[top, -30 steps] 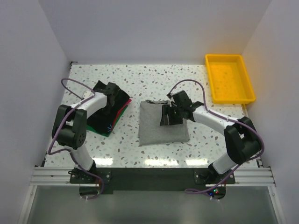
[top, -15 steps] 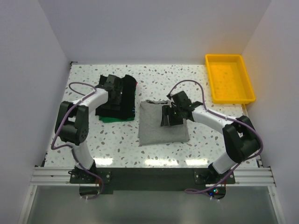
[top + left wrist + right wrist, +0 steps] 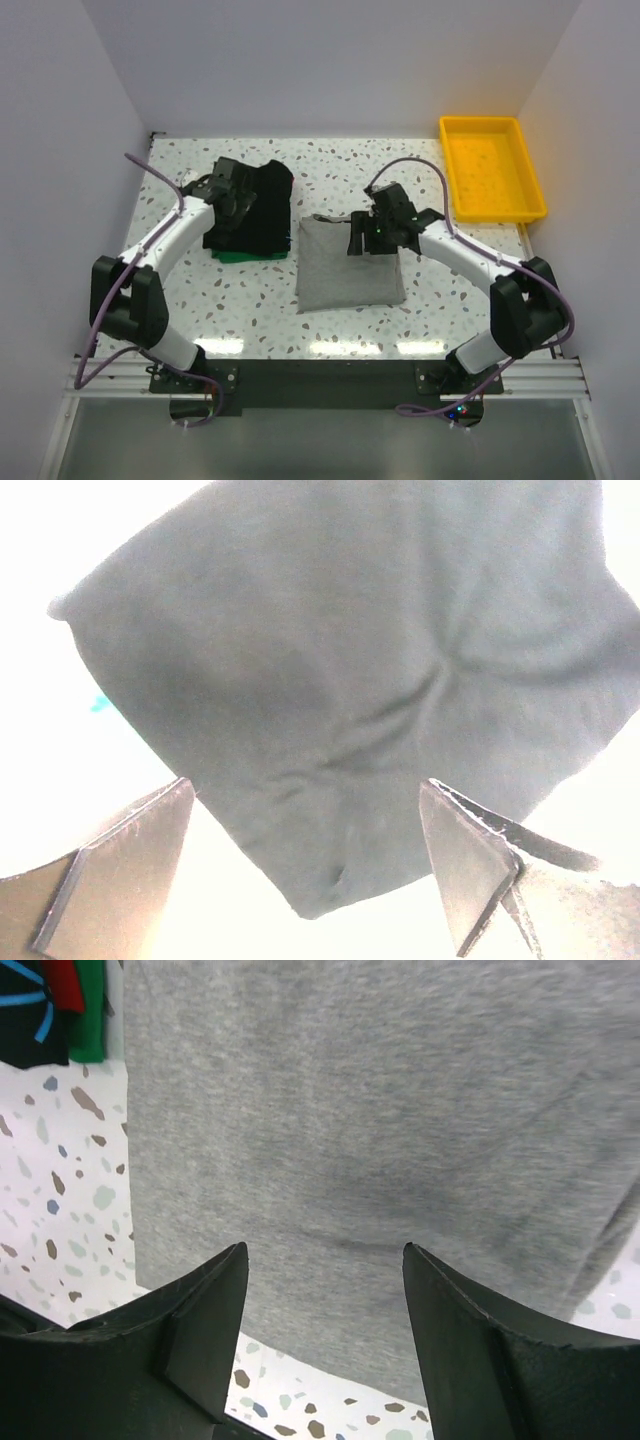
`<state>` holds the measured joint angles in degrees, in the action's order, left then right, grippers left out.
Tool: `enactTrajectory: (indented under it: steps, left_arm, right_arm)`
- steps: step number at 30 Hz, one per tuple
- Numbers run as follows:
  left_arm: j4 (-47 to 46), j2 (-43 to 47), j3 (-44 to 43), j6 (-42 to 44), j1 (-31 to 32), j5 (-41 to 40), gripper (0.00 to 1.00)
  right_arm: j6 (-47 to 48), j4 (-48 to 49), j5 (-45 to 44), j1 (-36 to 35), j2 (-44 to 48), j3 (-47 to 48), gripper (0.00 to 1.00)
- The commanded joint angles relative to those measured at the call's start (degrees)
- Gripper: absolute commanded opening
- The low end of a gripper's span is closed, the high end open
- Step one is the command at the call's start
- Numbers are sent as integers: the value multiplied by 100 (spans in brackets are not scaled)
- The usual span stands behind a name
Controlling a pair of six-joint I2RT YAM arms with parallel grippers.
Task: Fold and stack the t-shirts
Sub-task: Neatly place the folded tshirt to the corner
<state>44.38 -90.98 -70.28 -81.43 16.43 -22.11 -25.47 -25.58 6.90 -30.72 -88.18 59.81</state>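
A heather-grey t-shirt [image 3: 348,270] lies folded in a rectangle at the table's middle. My right gripper [image 3: 372,232] hovers open over its middle; in the right wrist view the grey t-shirt [image 3: 380,1110] fills the space beyond the open gripper [image 3: 325,1310], with nothing between the fingers. To the left a folded black t-shirt [image 3: 258,205] lies on a green one [image 3: 245,256]. My left gripper [image 3: 230,195] is over the black shirt's left part. In the left wrist view it [image 3: 310,865] stands wide open above the dark cloth [image 3: 340,680], holding nothing.
A yellow plastic tray [image 3: 490,165] sits at the back right corner. White walls enclose the speckled table [image 3: 330,165] on three sides. The black, red and green pile's corner [image 3: 40,1010] shows at the top left of the right wrist view.
The black-and-green pile has shifted back and right and now lies squared beside the grey shirt. My left gripper opened wider and drew up; the right gripper moved slightly back.
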Motion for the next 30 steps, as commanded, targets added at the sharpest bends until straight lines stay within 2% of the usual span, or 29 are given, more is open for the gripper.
enactTrajectory:
  steps: [1, 3, 6, 7, 13, 16, 21, 28, 30]
  left_arm:
    - [-200, 553, -31, 2005, 264, -198, 97]
    - [-464, 730, 128, 2680, 615, -75, 95]
    - [-860, 1134, 444, 3261, 1309, 65, 91]
    - [-896, 1170, 523, 3326, 1650, 101, 91]
    - [-1151, 951, 770, 3722, 2653, 225, 90]
    - [-1247, 767, 901, 3766, 2848, 286, 90]
    - [-1458, 704, 1077, 3845, 2945, 400, 90]
    - [-1713, 687, 1122, 4012, 2963, 655, 90]
    - [-1748, 643, 1139, 4003, 2989, 717, 90]
  right_arm:
    - [-98, -192, -399, 267, 354, 268, 67]
    - [-98, -271, -373, 461, 424, 277, 67]
    - [-81, -246, -215, 909, 538, 181, 67]
    - [-63, -245, -189, 1110, 548, 163, 67]
    - [-1, -175, -285, 1489, 416, -66, 69]
    - [-28, -35, -356, 1551, 372, -303, 73]
    - [-168, 255, -400, 1560, 249, -803, 73]
    - [-361, 774, -216, 1543, -50, -1191, 64]
    - [-388, 827, -224, 1543, -138, -1200, 55]
